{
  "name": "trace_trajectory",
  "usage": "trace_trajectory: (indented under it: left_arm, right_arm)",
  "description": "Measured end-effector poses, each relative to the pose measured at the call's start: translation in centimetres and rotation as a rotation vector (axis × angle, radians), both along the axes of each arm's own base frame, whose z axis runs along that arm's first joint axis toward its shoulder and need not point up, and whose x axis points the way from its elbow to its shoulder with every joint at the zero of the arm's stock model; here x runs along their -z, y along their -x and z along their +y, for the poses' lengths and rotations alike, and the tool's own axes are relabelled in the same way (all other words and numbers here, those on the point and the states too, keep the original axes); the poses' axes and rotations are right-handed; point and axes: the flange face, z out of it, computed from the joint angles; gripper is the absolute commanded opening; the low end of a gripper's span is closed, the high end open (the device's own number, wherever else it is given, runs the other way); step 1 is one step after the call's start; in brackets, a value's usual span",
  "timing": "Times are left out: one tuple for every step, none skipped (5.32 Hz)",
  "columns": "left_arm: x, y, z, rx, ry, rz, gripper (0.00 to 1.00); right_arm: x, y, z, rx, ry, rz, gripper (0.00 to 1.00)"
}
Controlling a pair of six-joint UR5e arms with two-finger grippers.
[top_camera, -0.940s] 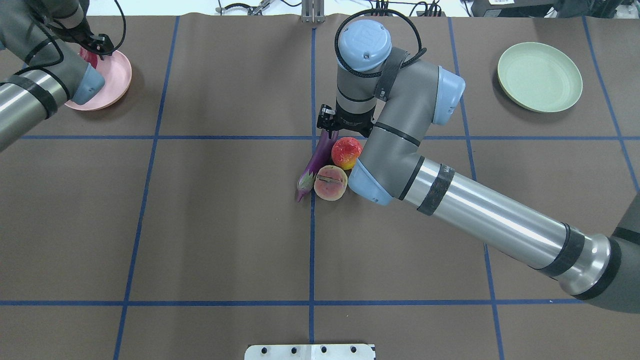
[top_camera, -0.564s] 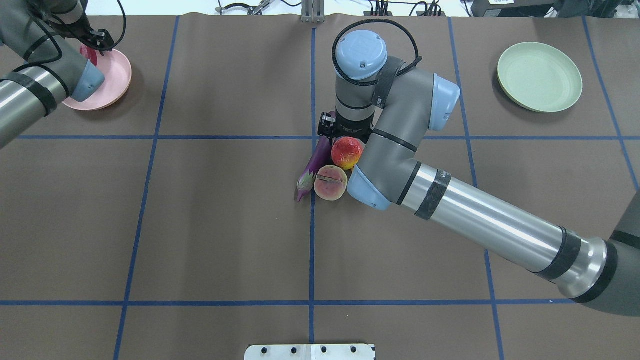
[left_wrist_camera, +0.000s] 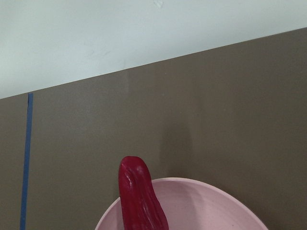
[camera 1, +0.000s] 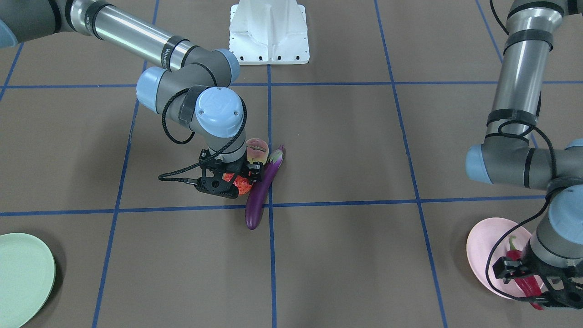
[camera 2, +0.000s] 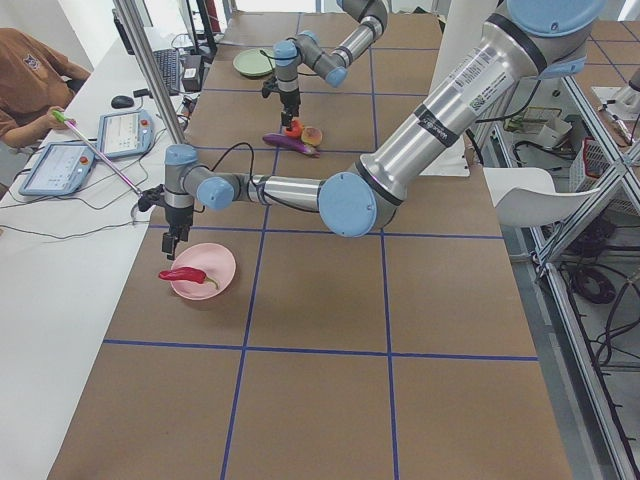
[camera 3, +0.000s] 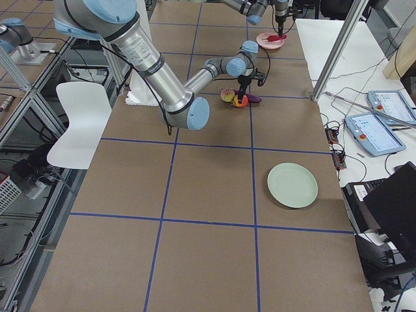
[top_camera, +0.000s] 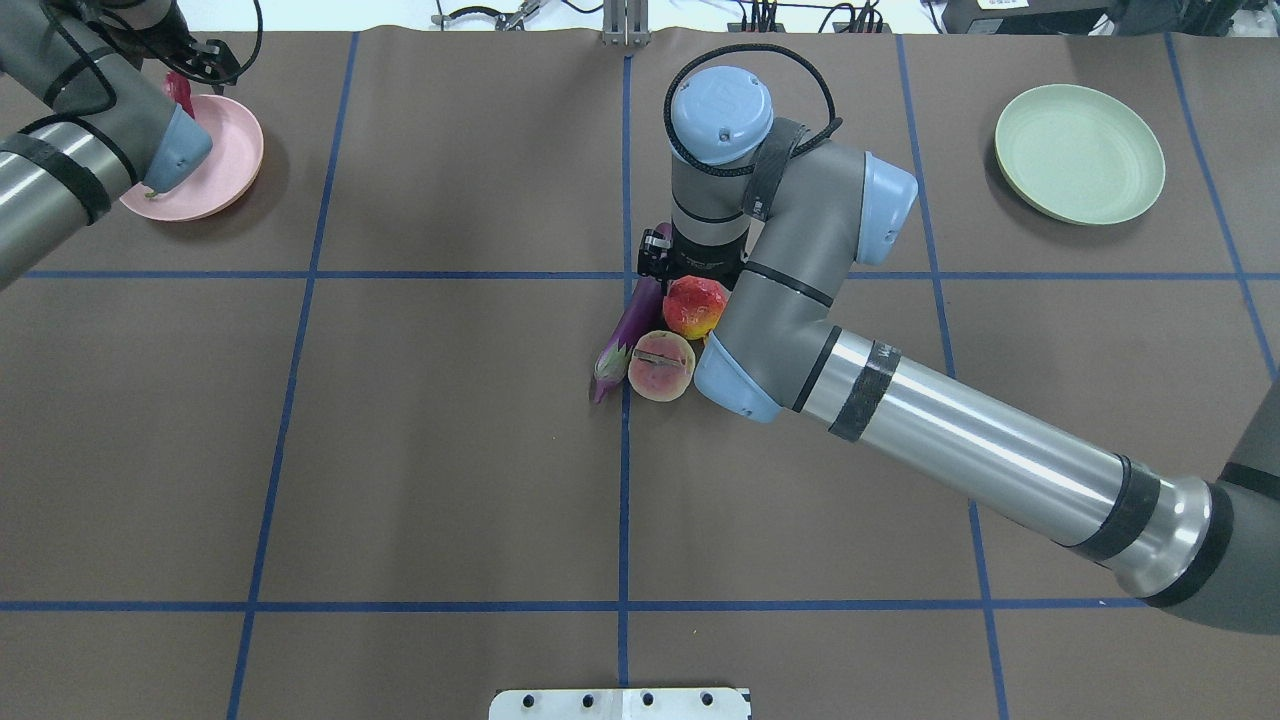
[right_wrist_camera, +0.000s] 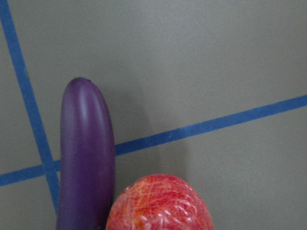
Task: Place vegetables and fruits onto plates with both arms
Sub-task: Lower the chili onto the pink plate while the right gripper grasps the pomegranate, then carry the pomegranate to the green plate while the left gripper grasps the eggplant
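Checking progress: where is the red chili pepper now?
In the exterior left view, the red chili pepper lies on the pink plate, overhanging its rim, on the robot's far left.

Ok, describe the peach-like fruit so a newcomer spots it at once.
At the brown table's middle, three toys cluster under the right arm. Beside the long purple eggplant's capped end sits the round yellow-green fruit with pink blush; its round neighbour is bumpy red-orange.

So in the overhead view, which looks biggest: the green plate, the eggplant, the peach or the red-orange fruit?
1. Green plate, clearly the largest.
2. Eggplant, long but thin, its far end hidden.
3. Peach and red-orange fruit: about alike. The fruit is partly covered, so I won't rank them.
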Motion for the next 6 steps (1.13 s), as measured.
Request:
trace_trajectory:
  left_arm:
    - [1.4,0.5,1.4,-0.014,0.018,0.033,1.0]
    - [2.4,0.9,2.2,-0.018,0.026,0.045,1.0]
    - [3.1,1.2,2.3,-0.017,0.026,0.048,1.0]
    - [4.1,1.5,2.5,-0.014,0.036,0.046,1.0]
    - [5.5,1.6,2.8,-0.014,0.049,0.042,1.0]
    - [6.9,1.5,2.9,-0.016,0.056,0.056,1.0]
  right_arm:
    - [-0.1,0.2,-0.2,-0.003,-0.01,-0.015,0.94]
    - [-0.1,0.4,-0.2,-0.004,-0.018,-0.027,0.93]
    - [-0.2,0.5,-0.2,-0.003,-0.02,-0.03,0.92]
    - [-0.4,0.7,0.0,0.0,-0.019,-0.03,0.47]
    - [-0.5,0.8,0.1,0.0,-0.016,-0.029,0.0]
    - [-0.3,0.6,0.2,-0.002,-0.019,-0.036,0.0]
